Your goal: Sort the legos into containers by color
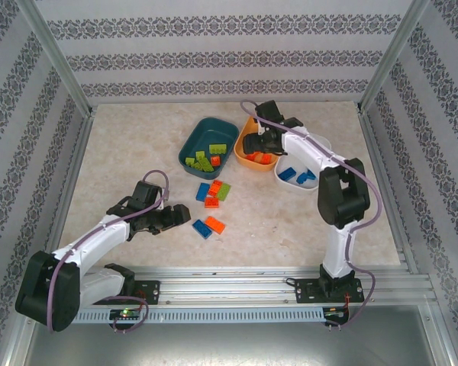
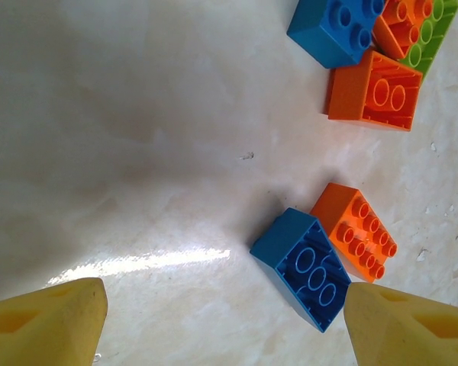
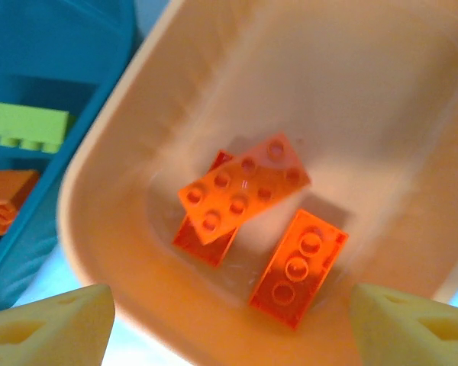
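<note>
- Three trays sit side by side at the far middle of the table (image 1: 122, 168): a teal tray (image 1: 201, 131), an orange tray (image 1: 246, 163) and a white tray (image 1: 288, 186), from left to right.
- The teal tray holds several green bricks (image 1: 203, 162) and one stray orange brick (image 1: 215, 160).
- The orange tray holds three orange-red bricks (image 3: 244, 187); one lies across another, and the third lies just beside them.
- The white tray holds three blue bricks (image 1: 296, 175).
- The right gripper (image 3: 229, 328) hangs over the orange tray, its jaws spread wide and grasping nothing.
- The left gripper (image 2: 225, 320) sits low over the table, also spread wide and empty.
- Just ahead of the left gripper, a loose blue brick (image 2: 305, 267) touches a loose orange one (image 2: 356, 229).
- Four more loose bricks (image 1: 214, 193) cluster on the table just in front of the teal tray: blue, green and two orange.
</note>
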Action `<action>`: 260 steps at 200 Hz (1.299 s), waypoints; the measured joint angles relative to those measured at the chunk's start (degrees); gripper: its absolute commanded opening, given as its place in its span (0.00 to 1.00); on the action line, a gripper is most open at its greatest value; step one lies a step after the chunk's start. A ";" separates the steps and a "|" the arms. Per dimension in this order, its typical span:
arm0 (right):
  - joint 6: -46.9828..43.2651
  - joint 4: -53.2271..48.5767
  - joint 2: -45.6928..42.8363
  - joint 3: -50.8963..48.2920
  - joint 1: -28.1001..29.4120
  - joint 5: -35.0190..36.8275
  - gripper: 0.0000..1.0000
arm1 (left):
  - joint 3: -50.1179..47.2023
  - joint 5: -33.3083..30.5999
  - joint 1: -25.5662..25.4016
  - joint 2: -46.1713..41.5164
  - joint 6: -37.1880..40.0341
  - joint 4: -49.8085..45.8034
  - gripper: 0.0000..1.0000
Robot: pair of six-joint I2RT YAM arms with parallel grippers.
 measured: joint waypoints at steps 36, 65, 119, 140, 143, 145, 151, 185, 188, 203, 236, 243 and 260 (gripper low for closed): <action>0.22 1.99 -13.68 -13.05 5.22 -3.21 0.80 | 0.11 0.15 0.00 2.29 -0.04 0.24 0.82; 0.70 2.51 -20.46 -23.45 13.33 -5.81 0.80 | 0.11 0.68 0.00 3.63 -0.33 1.77 0.82; -1.33 2.71 -19.74 -31.30 25.33 -8.85 0.79 | 0.09 1.81 0.00 4.13 -1.60 4.61 0.82; -3.78 3.32 -18.01 -31.12 26.23 -10.19 0.74 | -0.04 2.05 0.00 4.11 -1.86 5.16 0.82; -4.46 3.37 -17.62 -31.01 26.36 -10.38 0.73 | -0.11 2.10 0.00 4.11 -1.90 5.20 0.82; -4.48 3.32 -17.38 -30.91 26.49 -10.56 0.72 | -0.15 2.16 0.00 4.09 -1.95 5.29 0.82; -5.27 3.39 -16.52 -30.64 26.71 -10.84 0.71 | -0.24 2.21 0.00 4.09 -2.01 5.33 0.82; -8.33 3.30 -11.15 -27.74 29.42 -11.39 0.69 | -0.57 2.21 0.00 4.09 -2.03 5.33 0.82; -8.61 3.30 -10.88 -27.56 29.66 -11.37 0.69 | -0.57 2.21 0.00 4.07 -2.03 5.33 0.82; -9.33 3.06 -9.46 -26.69 30.71 -11.34 0.68 | -0.61 2.21 0.00 3.89 -2.03 5.33 0.82; -10.54 2.71 -7.58 -25.33 31.34 -10.84 0.65 | -0.66 2.21 0.00 3.87 -2.01 5.33 0.82; -10.56 2.62 -7.41 -25.18 31.36 -10.58 0.64 | -0.66 2.21 0.00 3.87 -2.01 5.33 0.82; -10.75 2.60 -6.88 -24.92 31.54 -9.81 0.61 | -0.66 2.21 0.00 3.87 -2.01 5.33 0.82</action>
